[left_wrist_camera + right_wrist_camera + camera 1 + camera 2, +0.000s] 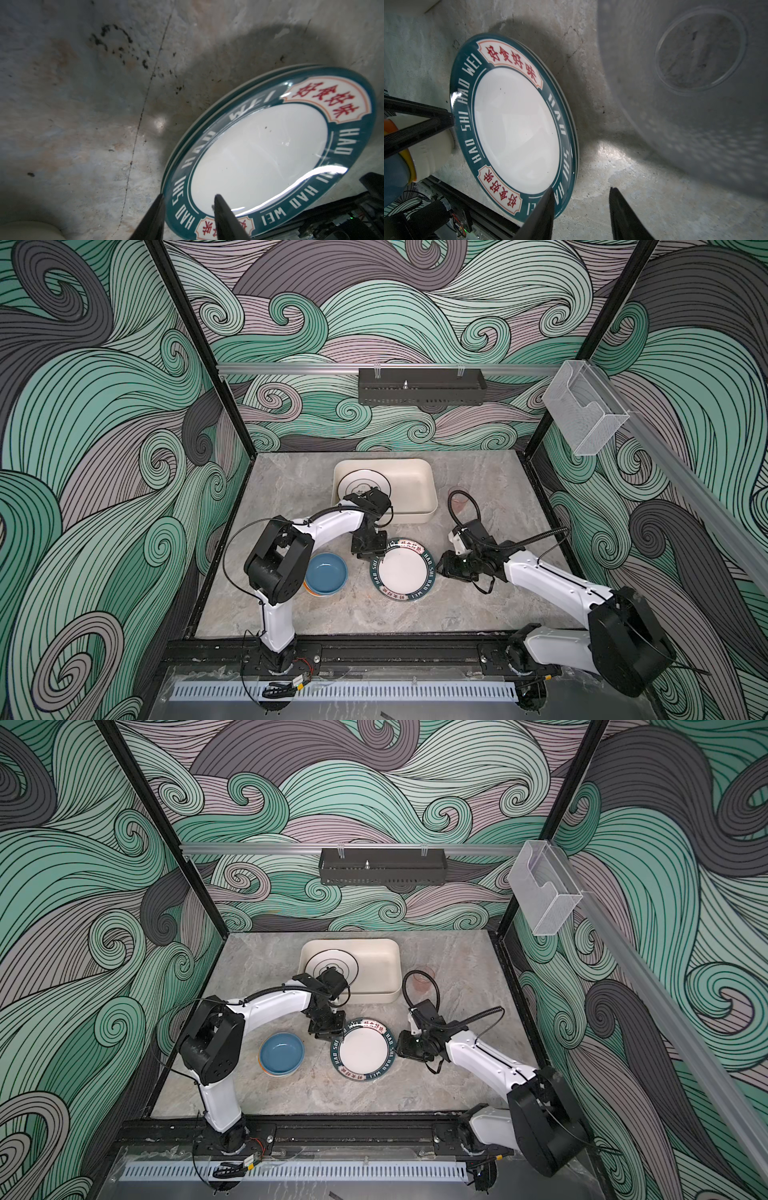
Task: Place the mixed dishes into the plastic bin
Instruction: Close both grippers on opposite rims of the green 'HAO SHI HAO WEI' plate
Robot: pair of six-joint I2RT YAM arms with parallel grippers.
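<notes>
In both top views a green-rimmed white plate (402,570) (363,1050) lies mid-table, on a second plate whose rim shows under it in the left wrist view. My left gripper (376,558) (188,199) is open and straddles its far-left rim (259,145). My right gripper (442,568) (580,190) stands open at its right edge (517,124), one finger over the rim. The cream plastic bin (411,485) (386,965) holds a black-ringed plate (357,485). A stack of bowls, blue on top (326,574) (425,149), sits to the left. A translucent cup (459,499) (699,52) stands right of the bin.
A black perforated tray (422,385) hangs on the back rail. A whitish-grey mesh box (582,410) is fixed to the right rail. The black mounting rail (395,651) runs along the table's front edge. The right arm's cable loops over the cup.
</notes>
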